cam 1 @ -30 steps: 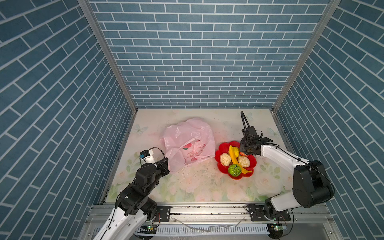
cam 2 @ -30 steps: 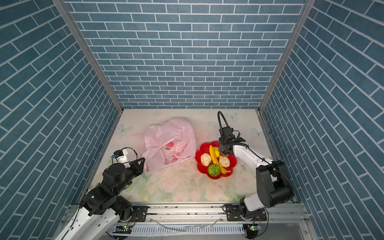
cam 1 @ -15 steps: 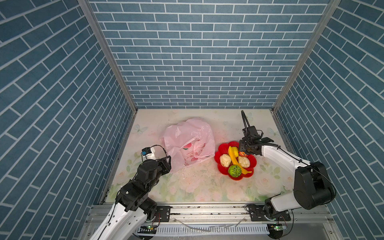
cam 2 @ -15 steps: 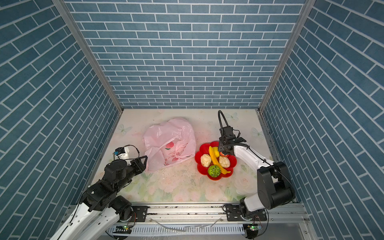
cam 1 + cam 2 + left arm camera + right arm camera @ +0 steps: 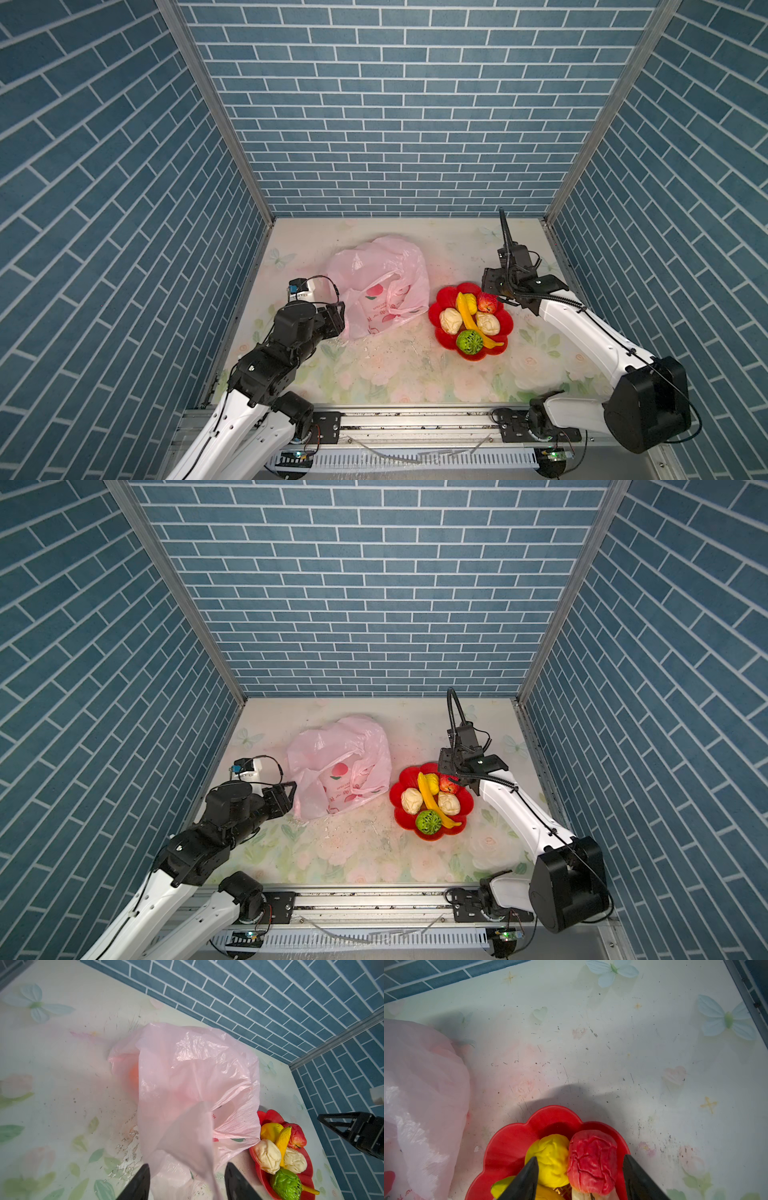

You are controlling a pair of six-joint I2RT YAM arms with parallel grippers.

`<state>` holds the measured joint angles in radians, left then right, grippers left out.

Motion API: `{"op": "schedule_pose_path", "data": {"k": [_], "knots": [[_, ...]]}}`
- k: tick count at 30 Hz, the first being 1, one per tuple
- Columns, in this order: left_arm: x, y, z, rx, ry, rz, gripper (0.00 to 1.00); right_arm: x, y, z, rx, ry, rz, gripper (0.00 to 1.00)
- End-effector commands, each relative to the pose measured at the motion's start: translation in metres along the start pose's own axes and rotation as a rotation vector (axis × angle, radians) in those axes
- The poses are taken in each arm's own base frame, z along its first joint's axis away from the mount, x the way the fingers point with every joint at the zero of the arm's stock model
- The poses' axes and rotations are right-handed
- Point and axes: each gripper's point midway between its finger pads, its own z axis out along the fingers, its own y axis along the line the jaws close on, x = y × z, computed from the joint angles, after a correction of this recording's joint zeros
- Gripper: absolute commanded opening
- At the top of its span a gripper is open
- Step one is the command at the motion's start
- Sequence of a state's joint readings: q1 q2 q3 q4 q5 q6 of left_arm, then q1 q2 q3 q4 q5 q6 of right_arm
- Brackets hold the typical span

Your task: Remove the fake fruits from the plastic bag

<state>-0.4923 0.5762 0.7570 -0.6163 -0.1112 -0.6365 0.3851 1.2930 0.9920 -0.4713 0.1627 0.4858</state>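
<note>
The pale-pink plastic bag lies crumpled at mid-table. An orange fake fruit shows through its film. My left gripper stands open at the bag's near-left corner, and a loose strip of the bag hangs between its fingers. In the red dish lie two cream lumps, a banana, a yellow piece, a green ball and a red apple-like one. My right gripper is open over the dish's far rim, straddling the red and yellow pieces.
Blue brick-pattern walls close in the floral tabletop on three sides. A metal rail runs along the near edge. The dish sits just right of the bag, almost touching it.
My left gripper has opened and moved slightly up towards the bag. My right gripper's jaws have widened around the red piece in the dish; that arm has risen.
</note>
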Motion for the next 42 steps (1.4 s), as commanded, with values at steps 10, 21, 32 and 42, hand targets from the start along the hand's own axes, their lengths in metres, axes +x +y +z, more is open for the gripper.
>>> {"op": "schedule_pose_path", "data": {"k": [10,21,32,42], "knots": [[0.022,-0.022,0.009,-0.004,0.354,0.248,0.72,-0.031,0.023,-0.023,-0.096,-0.061,-0.04,0.64],[0.077,-0.002,0.051,-0.128,0.757,0.4,0.72,-0.031,0.029,-0.027,-0.132,-0.068,-0.05,0.63],[0.084,0.034,0.078,-0.342,0.775,0.467,0.29,-0.027,0.057,-0.032,-0.227,-0.064,-0.093,0.57],[0.037,0.02,0.059,-0.368,0.655,0.478,0.11,0.023,0.208,-0.071,-0.676,-0.105,-0.329,0.3]]}}
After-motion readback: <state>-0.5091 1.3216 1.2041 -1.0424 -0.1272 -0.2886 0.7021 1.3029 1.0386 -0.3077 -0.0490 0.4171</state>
